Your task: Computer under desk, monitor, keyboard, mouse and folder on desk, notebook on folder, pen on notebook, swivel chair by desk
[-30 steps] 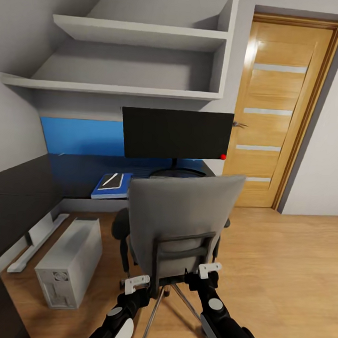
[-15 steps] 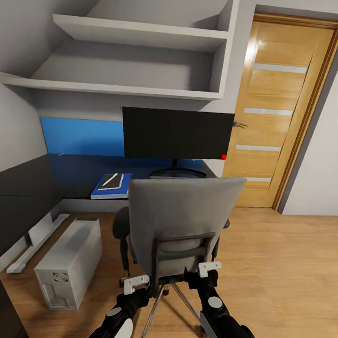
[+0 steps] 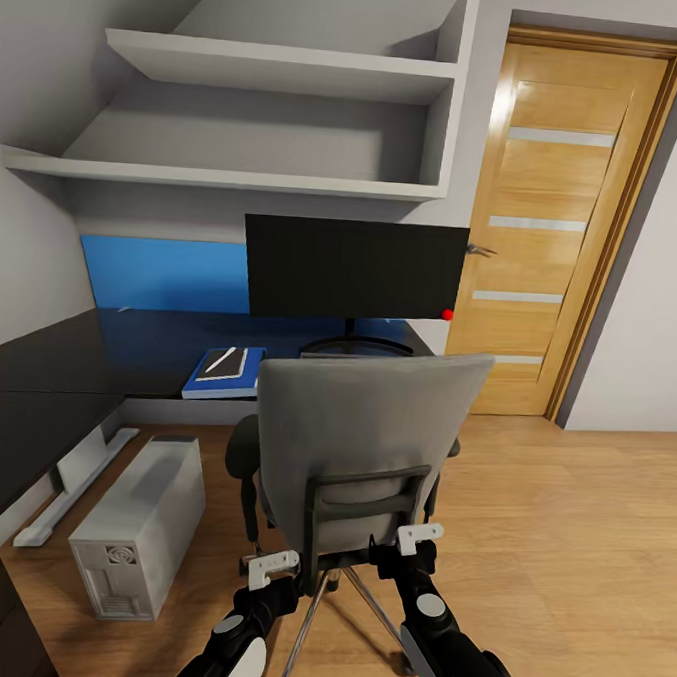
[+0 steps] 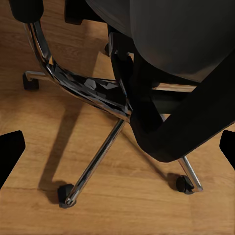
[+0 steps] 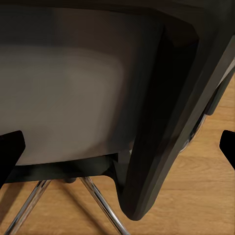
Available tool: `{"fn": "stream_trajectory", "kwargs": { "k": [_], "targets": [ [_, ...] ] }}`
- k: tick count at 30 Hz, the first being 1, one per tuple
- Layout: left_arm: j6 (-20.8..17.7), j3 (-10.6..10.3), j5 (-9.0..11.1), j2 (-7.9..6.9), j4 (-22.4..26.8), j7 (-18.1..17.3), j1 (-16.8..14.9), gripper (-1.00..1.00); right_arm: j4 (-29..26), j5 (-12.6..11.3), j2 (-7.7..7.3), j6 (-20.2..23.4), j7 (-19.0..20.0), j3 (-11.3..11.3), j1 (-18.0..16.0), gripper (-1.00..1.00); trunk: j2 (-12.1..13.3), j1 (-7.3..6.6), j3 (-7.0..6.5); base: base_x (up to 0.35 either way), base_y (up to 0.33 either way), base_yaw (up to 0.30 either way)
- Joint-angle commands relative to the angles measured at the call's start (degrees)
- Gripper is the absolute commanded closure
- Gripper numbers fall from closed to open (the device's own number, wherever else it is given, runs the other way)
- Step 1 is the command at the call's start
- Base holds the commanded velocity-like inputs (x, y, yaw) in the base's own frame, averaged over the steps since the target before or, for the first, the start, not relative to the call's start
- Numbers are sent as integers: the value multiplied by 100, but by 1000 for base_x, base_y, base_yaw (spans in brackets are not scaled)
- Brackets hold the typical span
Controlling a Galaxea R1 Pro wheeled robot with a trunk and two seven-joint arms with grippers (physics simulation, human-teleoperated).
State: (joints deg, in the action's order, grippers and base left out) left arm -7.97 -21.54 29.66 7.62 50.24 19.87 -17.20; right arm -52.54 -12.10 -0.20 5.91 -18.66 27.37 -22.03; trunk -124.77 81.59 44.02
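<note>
The grey upholstered swivel chair with black frame and chrome star base (image 3: pixel 366 460) stands with its back to the robot, close in front of the glossy black L-shaped bench (image 3: pixel 35 380). The left pincer (image 3: pixel 272 567) and right pincer (image 3: pixel 419 536) hover at either side of the backrest's lower black frame, both with fingers spread apart and holding nothing, apparently placed to push the chair toward the bench.

On the bench, the flat bright blue folder (image 3: pixel 204 382) carries the small black-covered notebook (image 3: pixel 227 364) with the slim white pen (image 3: pixel 221 360) on top, left of the large black flat monitor (image 3: pixel 355 269). The light grey boxy computer tower (image 3: pixel 142 522) sits on the wooden floor (image 3: pixel 566 553) beside the bench's edge, probably to stay beneath it.
</note>
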Motion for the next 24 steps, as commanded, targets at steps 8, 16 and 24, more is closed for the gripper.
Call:
{"fn": "stream_trajectory", "kwargs": {
  "k": [8,16,24],
  "targets": [
    [-83,-107,40,133,19,41,-58,-100,-10,29,-24,32,-44,16,31,-100,-3,-1,6,0,0,0],
    [-108,-441,44,192,21,31,-76,-100,-10,39,-31,35,-49,20,48,-100,-3,-1,6,0,0,0],
    [-81,-527,41,203,28,-17,-81,-100,-17,43,-36,39,-55,34,71,-100,-3,-1,6,0,0,0]
  ]
}}
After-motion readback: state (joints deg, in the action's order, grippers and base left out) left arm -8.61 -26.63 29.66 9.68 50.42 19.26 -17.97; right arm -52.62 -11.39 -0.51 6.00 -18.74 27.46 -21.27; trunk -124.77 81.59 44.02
